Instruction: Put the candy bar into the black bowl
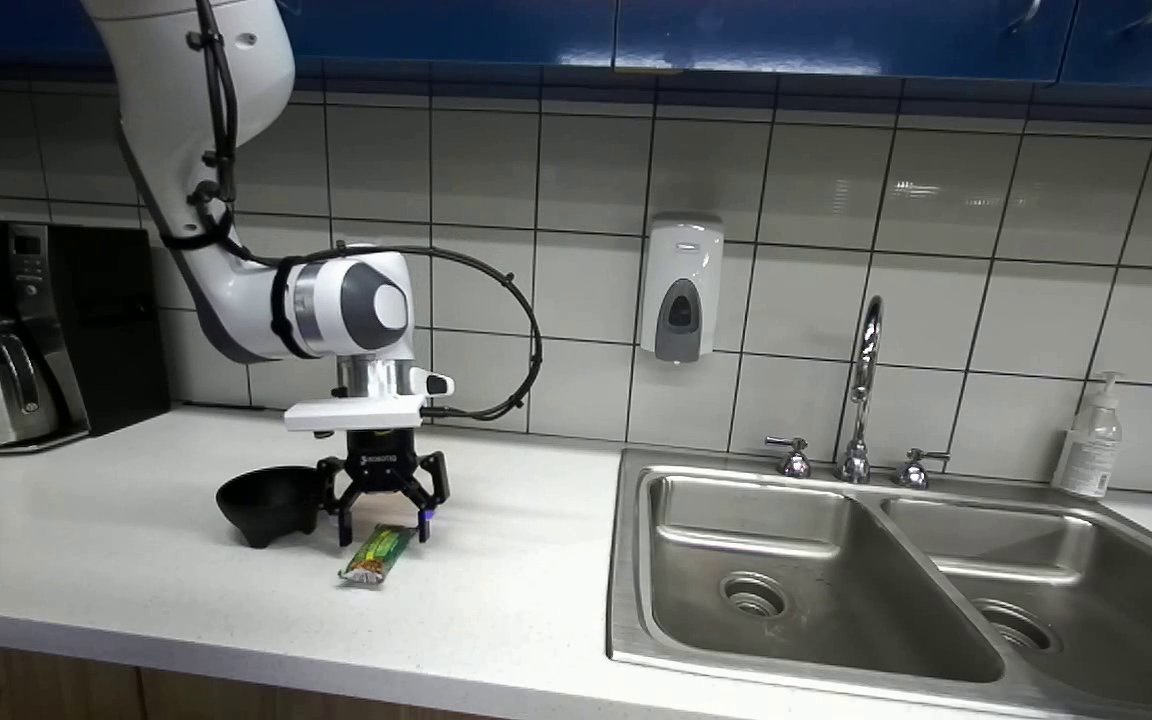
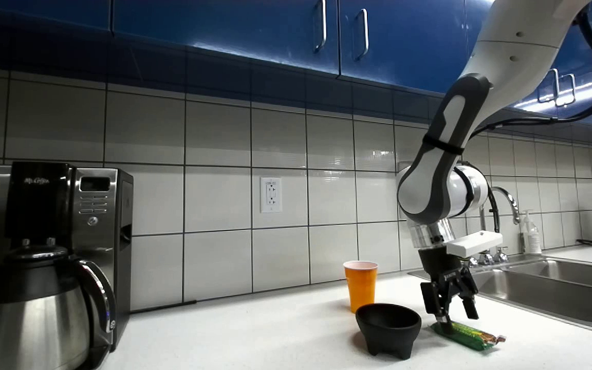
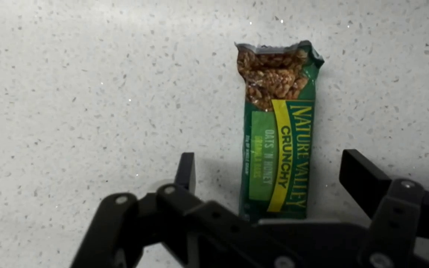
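Observation:
The candy bar is a flat green and yellow granola bar packet lying on the white counter. It shows in both exterior views (image 1: 376, 556) (image 2: 466, 336) and in the wrist view (image 3: 277, 149). My gripper (image 1: 384, 528) is open and low over the bar's rear part. In the wrist view my gripper (image 3: 268, 167) has one finger on each side of the bar, with a gap on both sides. The bar's near end is hidden behind the gripper there. The black bowl stands upright beside the gripper in both exterior views (image 1: 271, 503) (image 2: 388, 329); it is out of the wrist view.
An orange cup (image 2: 362, 287) stands behind the bowl. A black and silver coffee machine (image 2: 116, 246) with a steel carafe is at one end of the counter. A steel double sink (image 1: 626, 560) is at the other side. A tiled wall and blue cabinets (image 1: 456, 30) stand behind.

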`<action>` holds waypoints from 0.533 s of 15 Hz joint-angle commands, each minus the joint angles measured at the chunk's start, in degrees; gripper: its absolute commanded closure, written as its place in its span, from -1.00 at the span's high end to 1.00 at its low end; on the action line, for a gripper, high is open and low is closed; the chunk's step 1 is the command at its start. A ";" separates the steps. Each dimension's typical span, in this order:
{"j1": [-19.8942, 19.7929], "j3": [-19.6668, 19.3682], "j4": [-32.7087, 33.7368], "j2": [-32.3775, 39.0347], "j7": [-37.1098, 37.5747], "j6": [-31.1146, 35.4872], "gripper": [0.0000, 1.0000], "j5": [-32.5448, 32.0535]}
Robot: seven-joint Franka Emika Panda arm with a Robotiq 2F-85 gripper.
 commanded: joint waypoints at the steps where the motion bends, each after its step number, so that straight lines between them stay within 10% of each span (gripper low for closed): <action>1: 0.02 0.08 -1.32 0.60 1.68 2.18 1.00 -2.50; 7: -0.03 0.17 -1.19 0.69 1.16 1.02 1.00 -2.31; 8: -0.16 0.29 -1.17 0.68 0.76 1.00 0.62 -1.93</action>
